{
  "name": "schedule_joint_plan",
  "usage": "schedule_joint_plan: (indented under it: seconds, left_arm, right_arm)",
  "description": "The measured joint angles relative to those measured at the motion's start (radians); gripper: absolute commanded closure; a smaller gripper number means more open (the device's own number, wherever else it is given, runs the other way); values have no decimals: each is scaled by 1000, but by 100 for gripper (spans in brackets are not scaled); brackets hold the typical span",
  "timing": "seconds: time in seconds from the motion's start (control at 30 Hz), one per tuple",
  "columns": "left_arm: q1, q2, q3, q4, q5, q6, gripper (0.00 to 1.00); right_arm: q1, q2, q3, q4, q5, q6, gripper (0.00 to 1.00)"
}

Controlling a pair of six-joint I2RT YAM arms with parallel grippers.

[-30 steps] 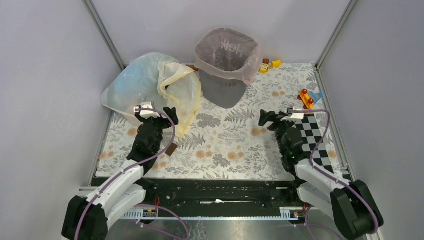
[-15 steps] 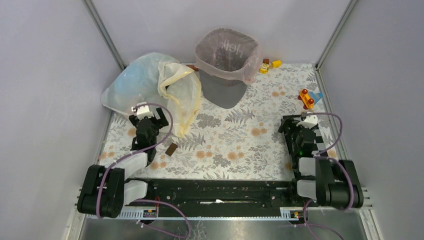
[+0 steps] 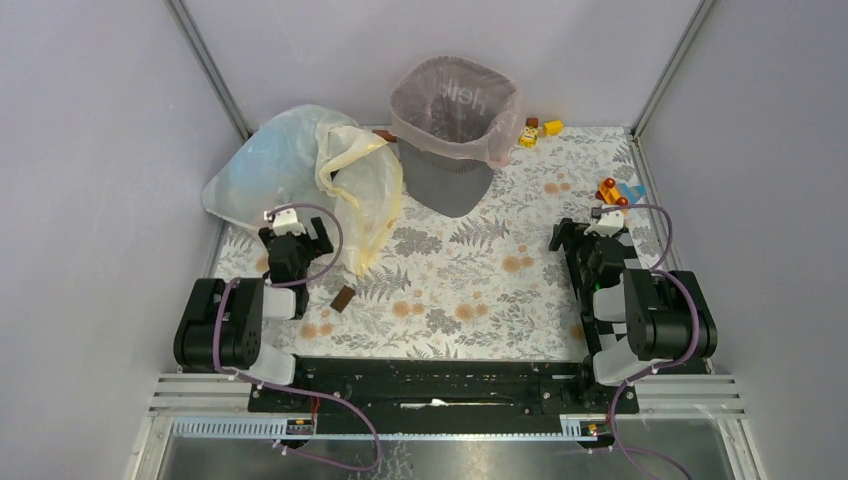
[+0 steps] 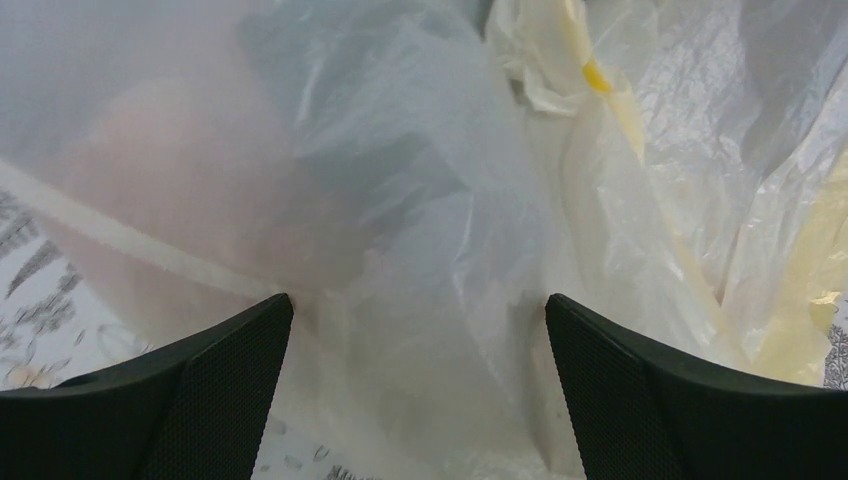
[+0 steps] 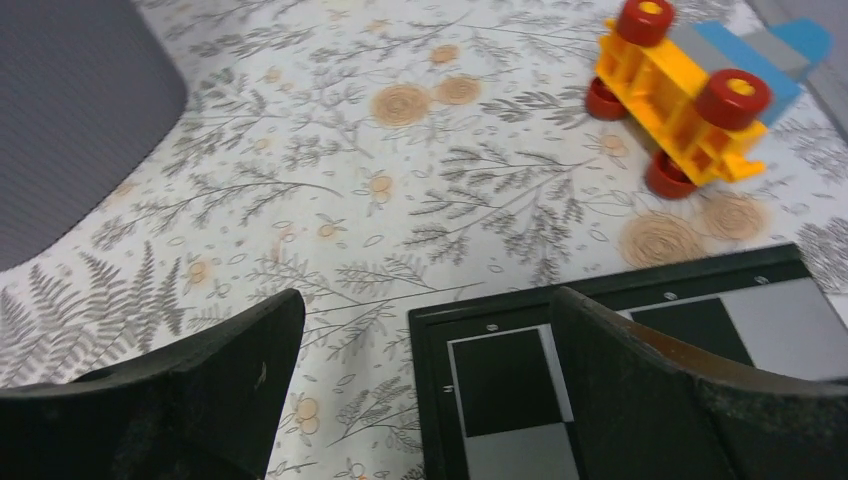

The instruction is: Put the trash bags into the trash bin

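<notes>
The trash bin [image 3: 452,186], a dark grey mesh basket, stands at the back centre. The pale-pink trash bag [image 3: 503,138] sits inside it, its rim folded over the mouth and faint lettering showing inside. My left gripper [image 3: 294,236] rests low at the left, open, its black fingers [image 4: 215,385] facing a big cloudy bag without touching it. My right gripper [image 3: 592,238] rests low at the right, open and empty over the patterned cloth. In the right wrist view the bin's wall [image 5: 70,110] shows at upper left, far from the right gripper [image 5: 425,300].
A large whitish bag with a cream-yellow rim [image 3: 300,165] lies at the back left. A small brown block [image 3: 343,298] is near the left arm. A yellow toy car [image 5: 690,110] and a checkerboard [image 5: 640,340] lie beside the right gripper. Small yellow toys [image 3: 535,130] sit just right of the bin.
Both arms have drawn back toward their bases and folded down. Both grippers stayed open and empty. The pink bag and the bin have not moved.
</notes>
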Motion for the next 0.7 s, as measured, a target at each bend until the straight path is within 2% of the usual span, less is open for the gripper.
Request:
schedule_joint_plan:
  seconds: [0.13, 0.3, 0.7]
  left_arm:
    - [-2, 41, 51, -5, 53, 30, 1]
    - [-9, 56, 18, 88, 110, 63, 1]
    - [-12, 64, 8, 124, 124, 74, 1]
  right_arm:
    - [0, 0, 10, -31, -63, -21, 0]
    - [0, 0, 10, -51, -89, -29, 0]
    - [0, 0, 10, -65, -105, -32, 0]
